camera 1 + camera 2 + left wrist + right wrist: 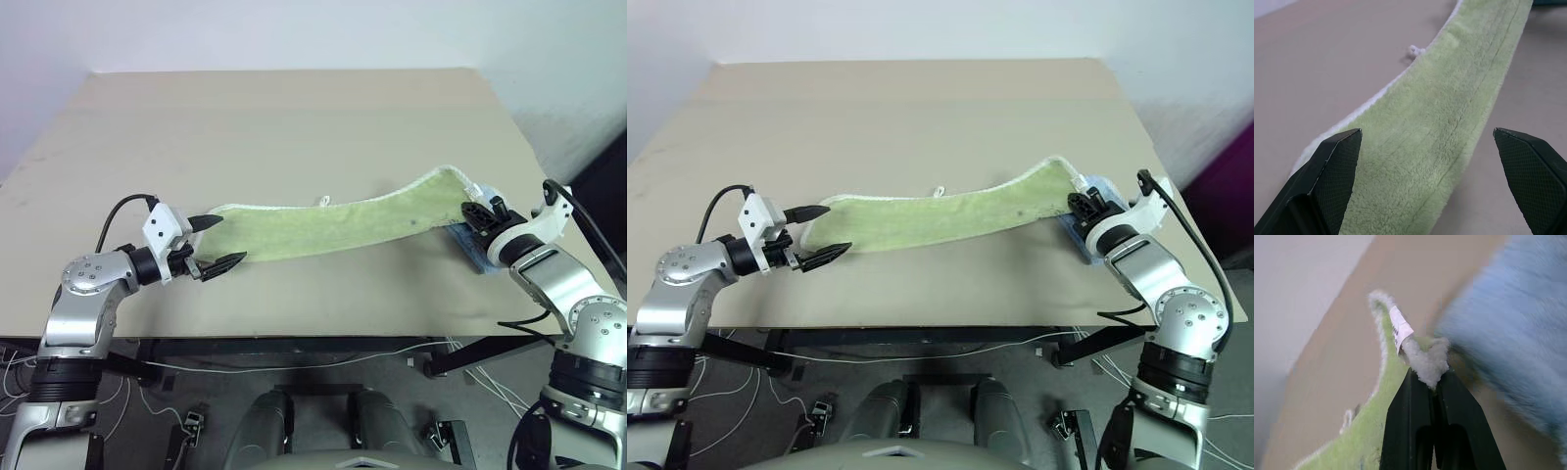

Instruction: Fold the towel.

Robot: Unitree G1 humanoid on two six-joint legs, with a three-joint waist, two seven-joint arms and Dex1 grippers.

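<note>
The long light-green towel stretches across the table from left to right, with its small white loop on the far edge. My left gripper stands open at the towel's left end, its fingers to either side of the cloth. My right gripper is shut on the towel's right corner, beside a white label. That end is raised a little off the table.
A smaller light-blue towel lies under and beside my right gripper near the right edge of the tan table. Cables hang below the table's front edge.
</note>
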